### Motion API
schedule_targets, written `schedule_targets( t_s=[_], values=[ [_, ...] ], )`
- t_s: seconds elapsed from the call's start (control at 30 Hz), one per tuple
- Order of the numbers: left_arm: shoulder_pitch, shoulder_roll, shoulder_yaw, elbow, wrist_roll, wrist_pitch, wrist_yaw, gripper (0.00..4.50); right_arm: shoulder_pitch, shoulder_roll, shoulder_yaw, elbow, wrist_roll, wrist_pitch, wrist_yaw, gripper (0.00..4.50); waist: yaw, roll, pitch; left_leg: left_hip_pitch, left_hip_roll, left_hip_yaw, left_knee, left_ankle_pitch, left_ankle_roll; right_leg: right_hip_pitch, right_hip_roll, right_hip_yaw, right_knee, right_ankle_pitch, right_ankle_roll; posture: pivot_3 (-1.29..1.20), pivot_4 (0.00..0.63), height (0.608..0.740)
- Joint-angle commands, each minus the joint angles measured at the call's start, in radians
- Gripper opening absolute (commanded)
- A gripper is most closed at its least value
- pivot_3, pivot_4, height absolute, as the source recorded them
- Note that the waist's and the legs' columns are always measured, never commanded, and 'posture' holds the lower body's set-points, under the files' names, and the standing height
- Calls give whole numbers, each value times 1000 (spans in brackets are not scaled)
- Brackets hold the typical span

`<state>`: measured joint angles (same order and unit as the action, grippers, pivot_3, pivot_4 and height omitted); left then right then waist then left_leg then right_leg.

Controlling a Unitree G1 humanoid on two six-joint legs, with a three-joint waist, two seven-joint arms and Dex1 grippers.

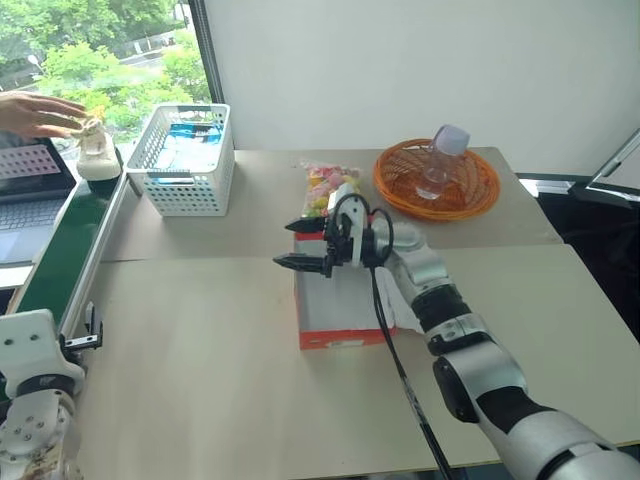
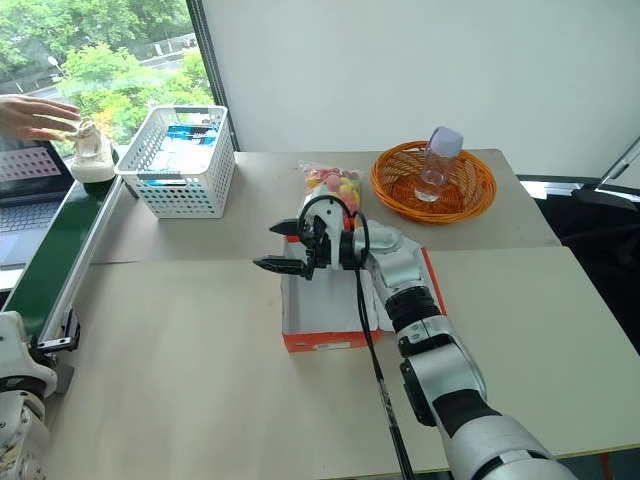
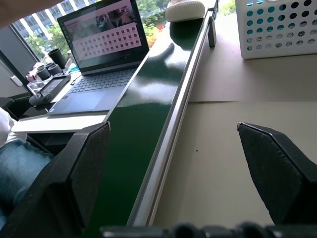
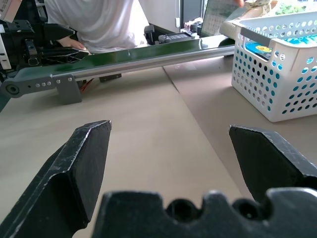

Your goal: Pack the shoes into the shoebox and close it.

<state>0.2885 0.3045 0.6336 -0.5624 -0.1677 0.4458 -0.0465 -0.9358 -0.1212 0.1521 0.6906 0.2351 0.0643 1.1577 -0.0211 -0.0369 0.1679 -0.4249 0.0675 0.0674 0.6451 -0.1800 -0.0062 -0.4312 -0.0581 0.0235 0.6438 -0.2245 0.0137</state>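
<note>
Over the red-orange shoebox [image 2: 330, 310] at mid-desk [image 2: 180, 330], the right hand [image 2: 285, 247] hovers with fingers spread, empty. At the green conveyor's [image 1: 60, 255] far end a person's hand [image 1: 40, 113] touches one shoe [image 1: 97, 152]. Left hand [image 3: 188, 168] released, empty.

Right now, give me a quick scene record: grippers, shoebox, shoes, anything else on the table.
left gripper: open, empty, over the table edge beside the green conveyor
right gripper: open, empty, above the shoebox, pointing to the robot's left
shoebox: mid-table, lid open, partly hidden by the right arm
shoe: one on the conveyor's far end, a person's hand at it
second shoe: cannot tell
white basket: far left of table
wicker tray: far right, holds a bottle
snack bag: behind the shoebox
laptop: beyond the conveyor
</note>
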Motion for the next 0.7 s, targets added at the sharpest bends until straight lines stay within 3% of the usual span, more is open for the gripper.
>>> schedule_targets(
  t_s=[0.03,0.23,0.37,0.47,0.7],
  values=[
    [-15,3,32,-35,-1,-3,19,4367,-29,13,3,-20,-8,-28,9,4494,-1,0,0,0,0,0,0,0,0,0,0,0,0,0,0,0,150,740],
    [-70,22,51,35,-11,-6,24,4367,-5,7,16,-42,-49,-59,-16,4494,-1,0,0,-1,0,1,0,0,0,-2,0,0,1,0,0,0,150,740],
    [-111,59,76,104,-23,-16,9,4367,-7,-8,6,-2,-108,-134,-124,4494,-2,0,0,-2,0,1,0,0,0,-3,0,0,1,0,0,0,150,740],
    [-132,101,97,157,-29,-33,-10,4367,-15,-21,-11,33,-138,-167,-215,4494,-3,0,0,-2,0,1,0,0,0,-4,0,0,2,0,0,0,150,740],
    [-174,263,194,359,-61,-77,-100,4367,8,-43,-23,26,-132,-169,-227,4494,-17,0,0,-5,0,1,0,0,0,-7,0,0,2,0,-1,0,150,740]
  ],
)
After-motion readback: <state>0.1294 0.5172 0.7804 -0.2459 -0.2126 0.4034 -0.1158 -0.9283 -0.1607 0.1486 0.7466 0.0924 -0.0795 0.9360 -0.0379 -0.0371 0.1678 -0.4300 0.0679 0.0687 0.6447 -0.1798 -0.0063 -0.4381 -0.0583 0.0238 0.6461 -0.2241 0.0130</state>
